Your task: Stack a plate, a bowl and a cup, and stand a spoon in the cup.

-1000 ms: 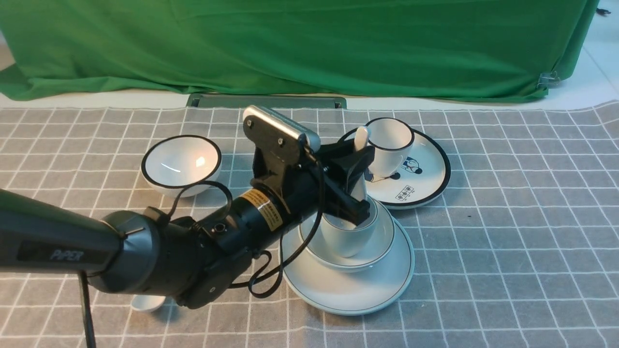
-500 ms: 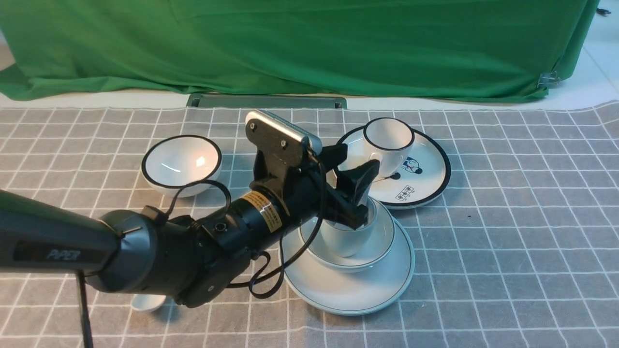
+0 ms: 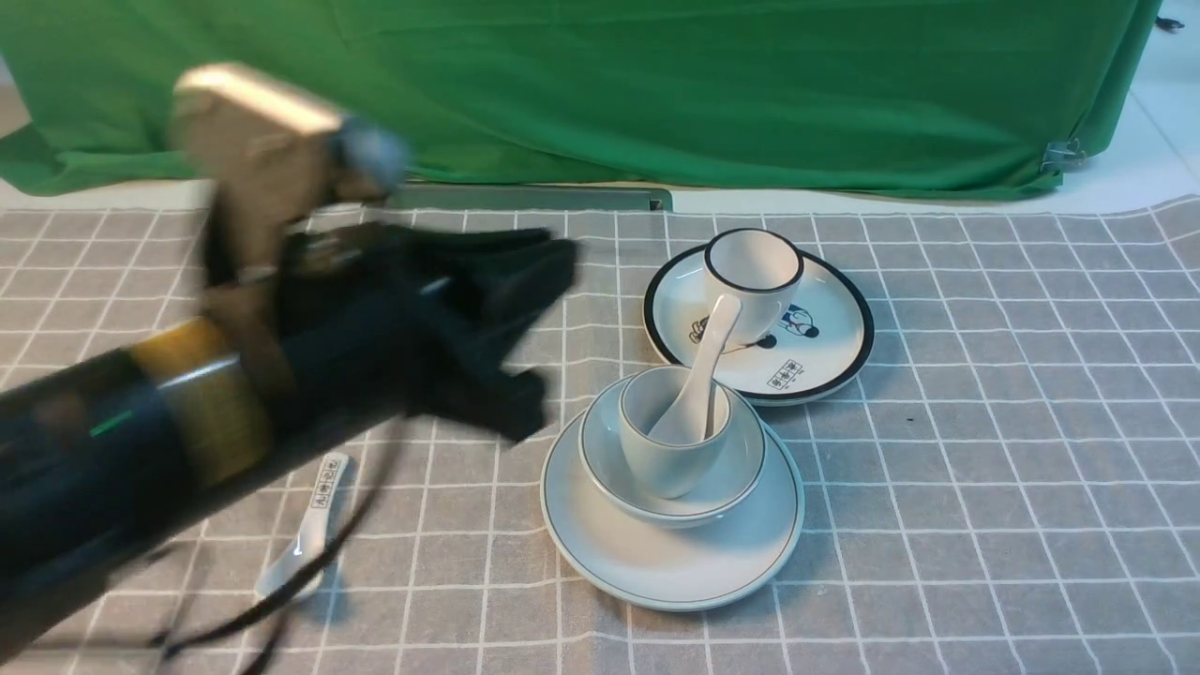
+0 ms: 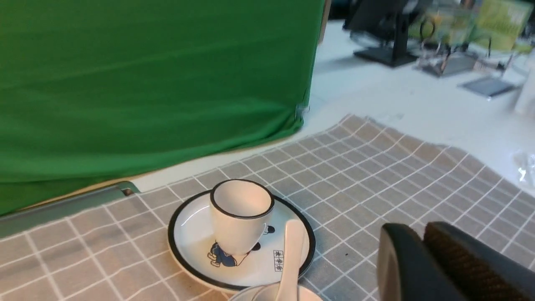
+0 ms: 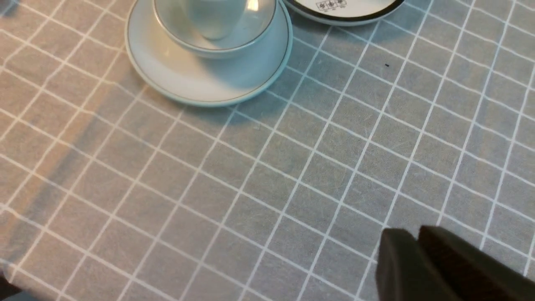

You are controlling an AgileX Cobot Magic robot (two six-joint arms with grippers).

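Stack: spoon (image 3: pixel 698 375) leaned in the cup (image 3: pixel 666 459), cup in the bowl (image 3: pixel 736 483), bowl on the plate (image 3: pixel 656 574) — just beside the black-rimmed plate (image 3: pixel 834 349). Your left gripper (image 4: pixel 423 229) was pinched closed, empty; your right gripper (image 5: pixel 418 232) — likewise.

We seem to work in a lab staged for recording: a green backdrop cloth (image 3: pixel 656 94) behind a grey checked tablecloth (image 3: pixel 984 487), a monitor stand (image 4: pixel 399 37) and blurred equipment (image 4: pixel 459 62) beyond.
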